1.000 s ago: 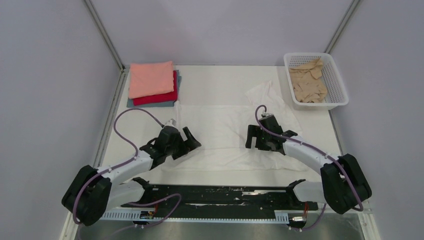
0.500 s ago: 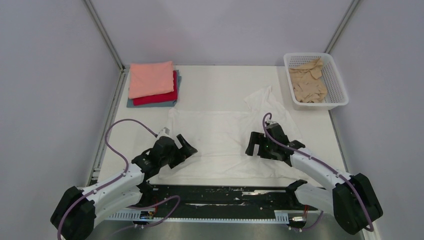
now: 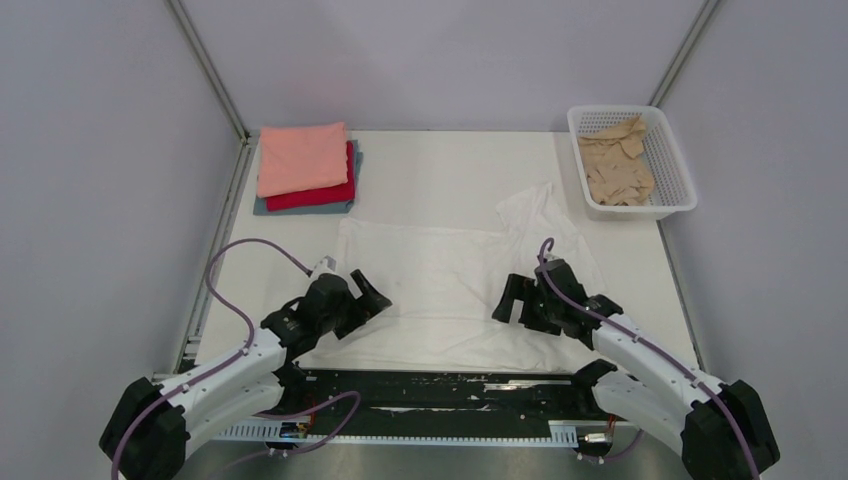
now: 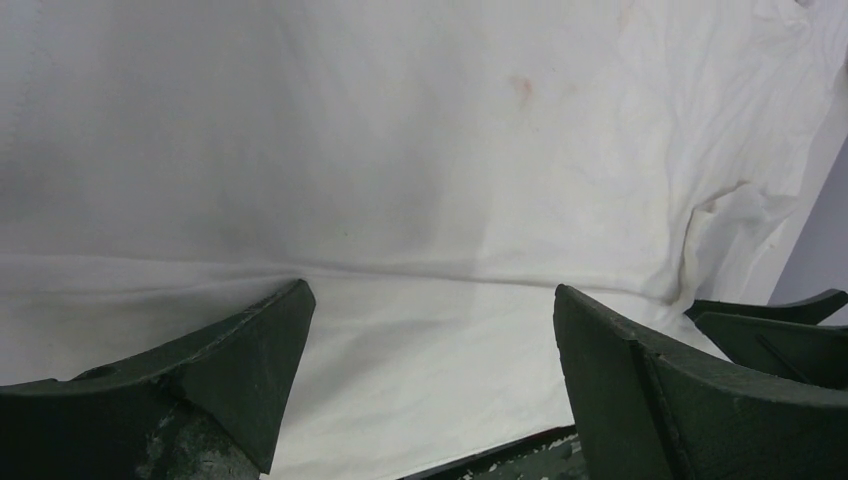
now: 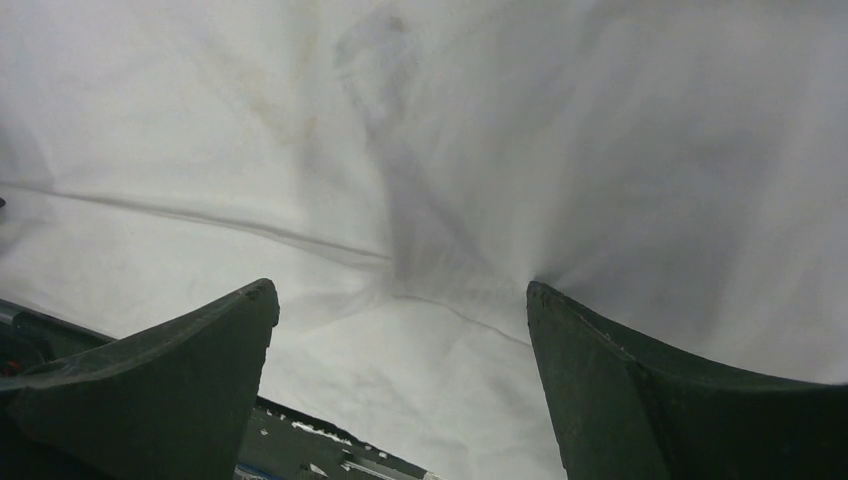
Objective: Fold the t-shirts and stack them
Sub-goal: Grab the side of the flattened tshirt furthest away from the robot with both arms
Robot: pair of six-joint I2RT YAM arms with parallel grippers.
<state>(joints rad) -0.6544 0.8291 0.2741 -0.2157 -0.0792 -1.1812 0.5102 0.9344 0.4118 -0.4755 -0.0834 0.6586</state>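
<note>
Table [image 3: 450, 160]: white, grey walls.
White shirt [image 3: 440, 270]: flat, long axis L-R, sleeve toward far right.
L gripper [image 3: 370, 304]: low over shirt, jaws apart.
R gripper [image 3: 519, 305]: likewise, jaws apart.

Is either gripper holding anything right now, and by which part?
Nothing is held: the left gripper and the right gripper both stand open above the white t-shirt, gripping no cloth.

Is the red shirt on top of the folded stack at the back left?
No, the salmon-pink shirt lies on top of the stack, with the red shirt showing beneath it.
</note>
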